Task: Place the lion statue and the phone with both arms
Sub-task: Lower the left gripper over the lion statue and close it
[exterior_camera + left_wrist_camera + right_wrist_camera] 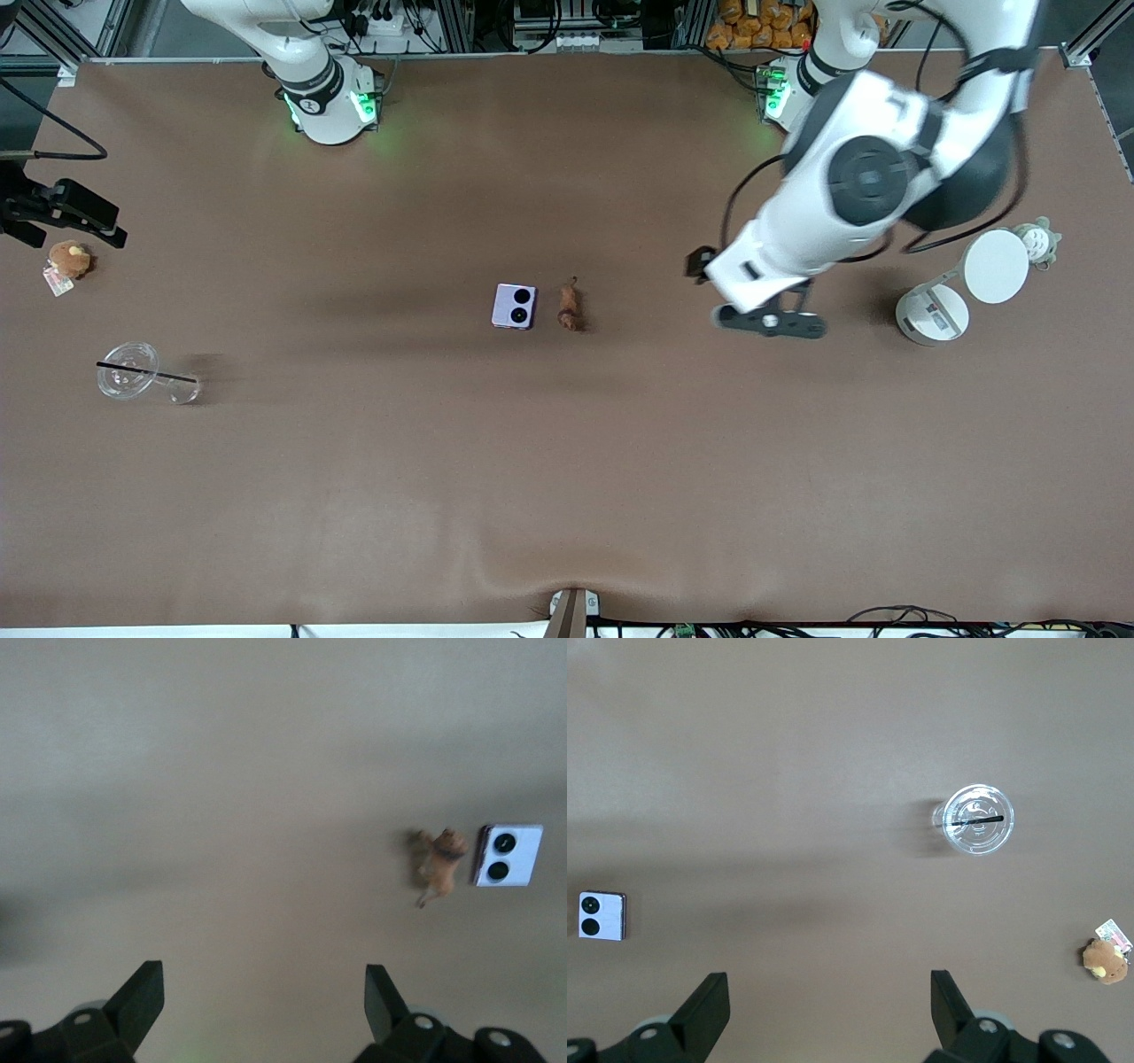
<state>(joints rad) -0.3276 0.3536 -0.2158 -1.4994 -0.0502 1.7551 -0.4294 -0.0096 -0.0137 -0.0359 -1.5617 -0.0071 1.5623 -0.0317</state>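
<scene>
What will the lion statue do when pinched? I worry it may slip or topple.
The lion statue looks tiny and hard, so probably stiff and light. Its thin legs and tail suggest it may tip or skid under a sideways nudge. It lies close beside the phone, so wide fingers might bump that too. Both grippers are open and away from it.

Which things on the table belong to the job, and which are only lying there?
Belong to the job:
- lion statue
- phone, beside it
- left gripper, open
- right gripper, open

Only lying there:
- clear cup with black straw
- tan plush toy
- white desk lamp
- grey-green toy
</scene>
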